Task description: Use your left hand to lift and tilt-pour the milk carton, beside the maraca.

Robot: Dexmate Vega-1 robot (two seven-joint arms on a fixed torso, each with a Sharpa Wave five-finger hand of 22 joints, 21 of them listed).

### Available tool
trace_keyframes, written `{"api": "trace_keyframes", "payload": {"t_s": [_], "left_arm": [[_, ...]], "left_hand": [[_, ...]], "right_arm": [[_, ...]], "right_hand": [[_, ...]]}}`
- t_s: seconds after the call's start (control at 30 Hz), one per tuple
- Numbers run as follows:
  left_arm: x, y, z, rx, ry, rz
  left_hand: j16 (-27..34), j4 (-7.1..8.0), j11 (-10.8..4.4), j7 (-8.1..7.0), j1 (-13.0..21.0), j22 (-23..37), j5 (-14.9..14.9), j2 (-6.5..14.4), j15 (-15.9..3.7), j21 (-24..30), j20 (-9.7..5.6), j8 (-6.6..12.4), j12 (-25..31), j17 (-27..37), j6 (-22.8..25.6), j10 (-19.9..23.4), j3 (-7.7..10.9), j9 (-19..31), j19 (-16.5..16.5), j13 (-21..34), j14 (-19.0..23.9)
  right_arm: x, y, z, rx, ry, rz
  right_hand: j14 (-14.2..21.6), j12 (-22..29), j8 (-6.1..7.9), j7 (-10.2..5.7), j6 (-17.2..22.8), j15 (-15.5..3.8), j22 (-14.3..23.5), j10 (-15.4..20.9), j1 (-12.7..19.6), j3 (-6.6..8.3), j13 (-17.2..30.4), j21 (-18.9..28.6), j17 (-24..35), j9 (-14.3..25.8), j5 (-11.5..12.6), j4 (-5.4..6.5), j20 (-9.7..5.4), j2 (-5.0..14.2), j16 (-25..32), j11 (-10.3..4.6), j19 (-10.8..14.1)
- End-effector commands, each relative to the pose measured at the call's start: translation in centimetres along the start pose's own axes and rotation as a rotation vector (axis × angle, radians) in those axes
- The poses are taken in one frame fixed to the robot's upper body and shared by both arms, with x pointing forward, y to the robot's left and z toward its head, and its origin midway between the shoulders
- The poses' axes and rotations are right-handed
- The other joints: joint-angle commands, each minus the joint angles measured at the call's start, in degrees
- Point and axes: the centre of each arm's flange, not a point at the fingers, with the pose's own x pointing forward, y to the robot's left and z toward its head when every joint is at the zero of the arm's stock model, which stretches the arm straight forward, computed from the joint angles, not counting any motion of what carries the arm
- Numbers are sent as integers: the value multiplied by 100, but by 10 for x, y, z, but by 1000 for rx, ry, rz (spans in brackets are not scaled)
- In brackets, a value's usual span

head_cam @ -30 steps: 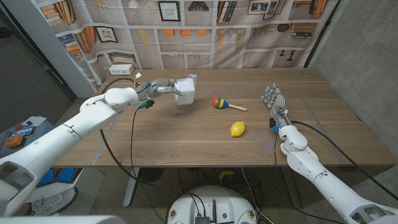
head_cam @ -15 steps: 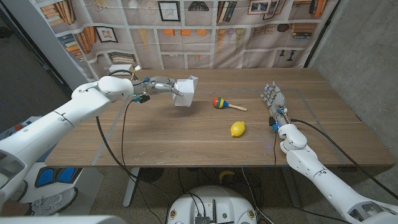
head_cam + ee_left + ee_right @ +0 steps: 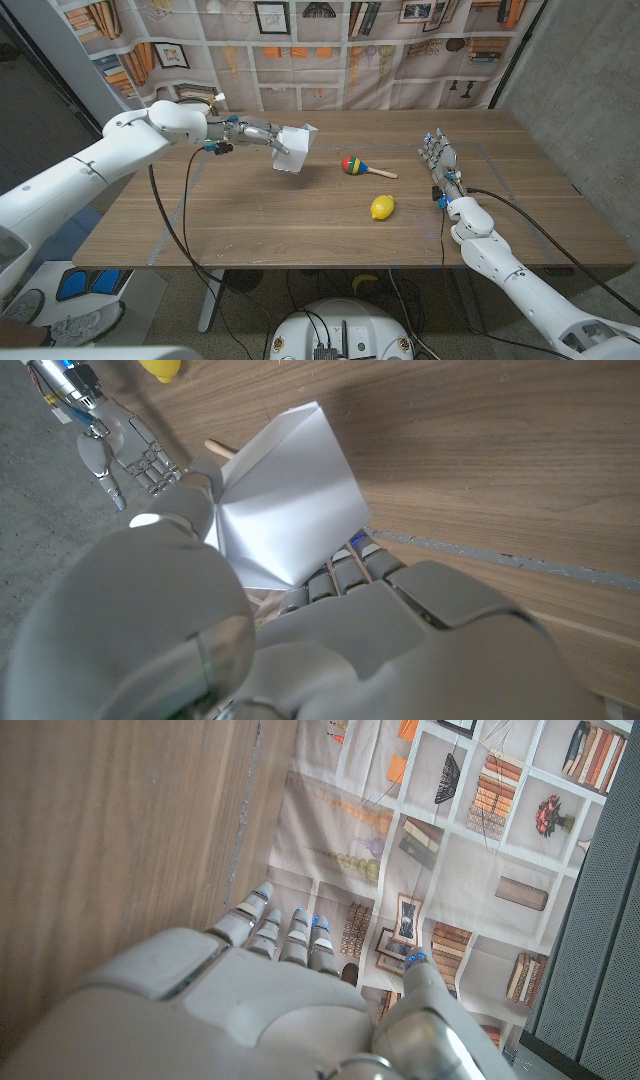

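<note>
My left hand (image 3: 256,133) grips a white milk carton (image 3: 295,148) and holds it in the air, tilted over, above the table's far left part. In the left wrist view the carton (image 3: 285,500) lies against my fingers (image 3: 345,565), its gabled top pointing away. The maraca (image 3: 355,165), red, green and yellow with a wooden handle, lies on the table to the right of the carton. My right hand (image 3: 440,160) waits at the right side of the table, fingers straight and holding nothing; its fingers (image 3: 285,935) reach toward the backdrop.
A yellow lemon (image 3: 382,207) lies on the wooden table (image 3: 300,225) in front of the maraca. A bookshelf-print backdrop (image 3: 330,50) hangs behind the far edge. A white box (image 3: 197,97) sits at the back left.
My left arm has swung outward and risen, and the carton has tipped a little further while staying above the same spot. The right hand has not moved.
</note>
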Motion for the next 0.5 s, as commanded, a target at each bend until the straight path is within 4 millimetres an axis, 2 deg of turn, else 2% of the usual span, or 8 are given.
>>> {"api": "trace_keyframes", "payload": {"t_s": [0.03, 0.5], "left_arm": [[-7, 25, 18, 122, 54, -81], [-10, 38, 51, 330, 164, -125]], "left_hand": [[2, -11, 35, 2, 3, 25, 35, 82, 34, -9, -82, 42, 9, 28, -16, 27, -38, 9, 34, 18, 9], [-5, -24, 52, 39, -10, 26, 41, 122, 38, -1, -82, 39, -6, 25, -67, -5, -89, 6, 65, 41, 1]], "right_arm": [[2, 2, -2, 2, 5, 4], [2, 0, -4, 12, 5, 3]], "right_hand": [[-1, 16, 19, 19, 45, -49, 16, 45, 18, 5, 9, 16, 2, 11, 38, -17, -22, 110, 25, -20, 50], [8, 18, 18, 18, 53, -31, 15, 51, 21, 7, 8, 19, -10, 11, 38, -23, 5, 113, 29, -17, 61]]}}
